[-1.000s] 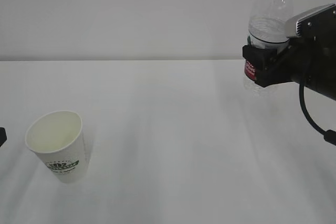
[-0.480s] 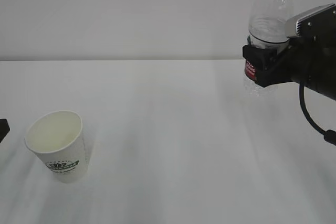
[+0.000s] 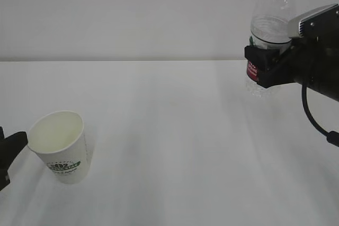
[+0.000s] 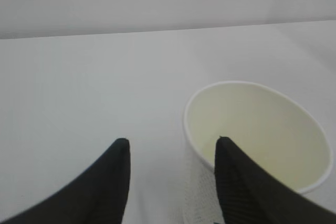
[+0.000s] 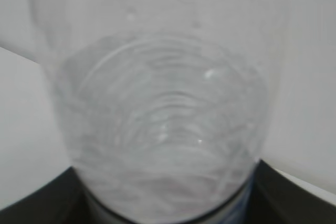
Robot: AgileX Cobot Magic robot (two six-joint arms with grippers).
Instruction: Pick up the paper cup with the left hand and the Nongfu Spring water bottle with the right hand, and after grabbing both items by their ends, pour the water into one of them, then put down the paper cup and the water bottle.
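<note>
Biggest item first: white counter, bare between the two work spots.

Right hand is off at the far right, its pincer clamped round the Nongfu Spring water bottle at the label band. The bottle is upright, capless, neck well above the pincer, and looks lifted clear of the counter. The right wrist view is filled by the ribbed clear wall, with dark pincer parts either side at the bottom. The water sits above grip level.
Risks: thin ribbed plastic could buckle or slip in the grip. With no cap, any early tilt spills onto the counter.

Paper cup stands upright on the counter, well apart from the bottle, just right of the left hand, which only pokes in at the frame edge. In the left wrist view the left pincer stands partly open, holding nothing; the right fingertip is at or over the cup's near rim, the other out over bare counter on the cup's left. So the cup is off-centre, not between the fingers; contact cannot be judged.
Risks: pushing forward like this could ram the rim and tip or shove the light cup. Closing here probably pinches one wall, or catches air, rather than spanning the body. Too hard a squeeze crushes the paper. The cup looks empty, so it would slide easily.
</note>
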